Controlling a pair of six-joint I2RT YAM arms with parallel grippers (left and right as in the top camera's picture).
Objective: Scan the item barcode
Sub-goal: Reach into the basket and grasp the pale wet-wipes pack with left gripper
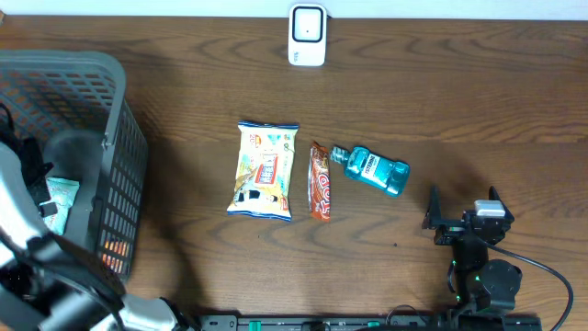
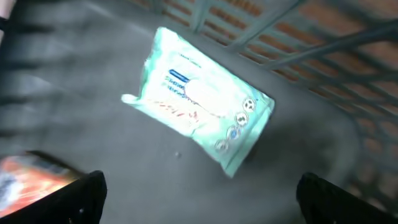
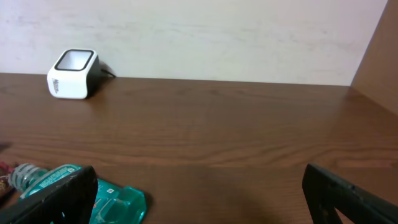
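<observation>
Counter [image 1: 459, 101]: dark wood, seen from overhead. The white scanner [image 1: 307, 35] stands at the far edge, near the middle. Three items lie in a row at the centre. A yellow snack bag [image 1: 265, 171] is on the left. A thin red-orange candy bar [image 1: 320, 181] is just beside it. A teal mouthwash bottle [image 1: 372, 170] lies on its side to the right, its cap end pointing at the candy bar.

A grey plastic basket [image 1: 92, 83] sits at the left end of the counter. The left arm reaches down into it.

Left wrist view: the left fingers [image 2: 81, 196] stand wide apart and hold nothing. Between them and a little beyond, a pale green wipes pack [image 2: 199, 99] lies flat on the basket floor, turned at a slant, printed face up. We see no contact between the fingers and the pack. The picture is blurred and we cannot read the label. An orange packet [image 2: 31, 180] shows at the lower left corner, also in the basket. From overhead, the wipes pack [image 1: 57, 200] is partly visible beside the arm.

Right wrist view: the right fingers [image 3: 59, 199] are also spread wide and empty, low over the counter at the right side. The mouthwash bottle [image 3: 93, 193] lies near the left finger of that pair; we cannot tell whether it touches. The scanner [image 3: 73, 73] stands well apart at the back.
</observation>
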